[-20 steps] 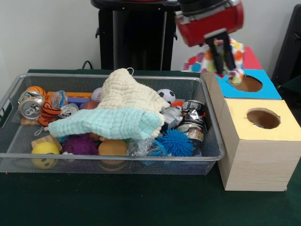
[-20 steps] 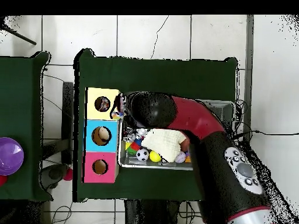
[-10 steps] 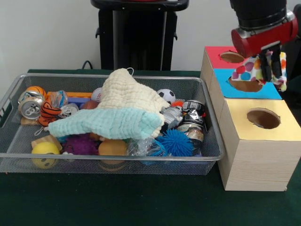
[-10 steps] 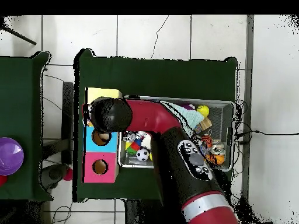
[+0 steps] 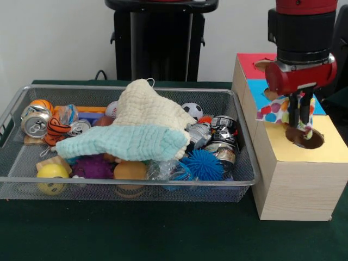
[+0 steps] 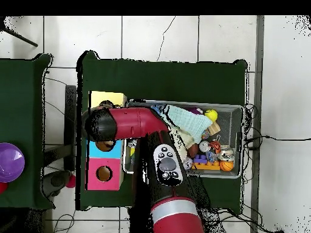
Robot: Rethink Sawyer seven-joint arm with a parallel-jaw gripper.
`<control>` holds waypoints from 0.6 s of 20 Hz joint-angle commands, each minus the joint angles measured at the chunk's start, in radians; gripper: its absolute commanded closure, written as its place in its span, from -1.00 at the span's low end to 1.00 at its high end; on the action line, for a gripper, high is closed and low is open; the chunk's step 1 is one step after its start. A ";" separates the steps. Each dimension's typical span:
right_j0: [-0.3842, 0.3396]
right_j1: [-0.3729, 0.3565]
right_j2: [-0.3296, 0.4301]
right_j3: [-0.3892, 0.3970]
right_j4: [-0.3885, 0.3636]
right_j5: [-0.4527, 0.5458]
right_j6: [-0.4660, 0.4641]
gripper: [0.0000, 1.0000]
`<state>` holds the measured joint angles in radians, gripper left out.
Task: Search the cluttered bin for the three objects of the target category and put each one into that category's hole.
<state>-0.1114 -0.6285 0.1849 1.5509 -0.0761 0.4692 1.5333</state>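
My gripper (image 5: 300, 129) is shut on a white fabric scrap with coloured polka dots (image 5: 273, 109). It hangs straight down over the round dark hole (image 5: 310, 142) in the yellow top (image 5: 288, 153) of the pale wooden box, with the fingertips at the hole's rim. The scrap droops to the left of the fingers, above the box top. The wire mesh bin (image 5: 125, 181) lies to the left, full of clutter. In the overhead view the arm (image 6: 102, 124) covers the yellow hole and the gripper; only the far part of the yellow top (image 6: 108, 97) shows.
A cream waffle-weave cloth (image 5: 147, 109) and a mint-green cloth (image 5: 119, 142) lie heaped in the bin over balls, cans and toys. The blue-topped box (image 5: 254, 93) and red-topped box (image 5: 249, 58) stand behind the yellow one. The bin also shows in the overhead view (image 6: 244, 142).
The gripper has carried the polka-dot scrap from over the blue-topped box forward to the yellow-topped box and has come down to its hole.
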 commanded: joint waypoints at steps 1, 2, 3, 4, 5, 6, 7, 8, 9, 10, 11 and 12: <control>-0.011 0.072 -0.162 -0.093 -0.026 -0.095 0.254 1.00; -0.011 0.067 -0.162 -0.082 -0.021 -0.108 0.247 1.00; -0.012 0.064 -0.161 -0.078 -0.011 -0.116 0.245 1.00; -0.012 0.057 -0.158 -0.067 0.003 -0.137 0.252 1.00; -0.012 0.054 -0.157 -0.064 0.010 -0.144 0.251 1.00; -0.013 0.047 -0.153 -0.057 0.022 -0.160 0.259 1.00; -0.013 0.043 -0.153 -0.054 0.028 -0.166 0.258 1.00; -0.013 0.038 -0.150 -0.050 0.036 -0.170 0.259 1.00; -0.013 0.033 -0.147 -0.047 0.043 -0.174 0.259 1.00; -0.011 0.029 -0.147 -0.042 0.057 -0.170 0.266 1.00; -0.011 0.029 -0.147 -0.040 0.068 -0.170 0.268 1.00; -0.011 0.032 -0.144 -0.034 0.089 -0.158 0.277 1.00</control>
<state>-0.1034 -0.6143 0.0695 1.5159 -0.0365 0.3424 1.5333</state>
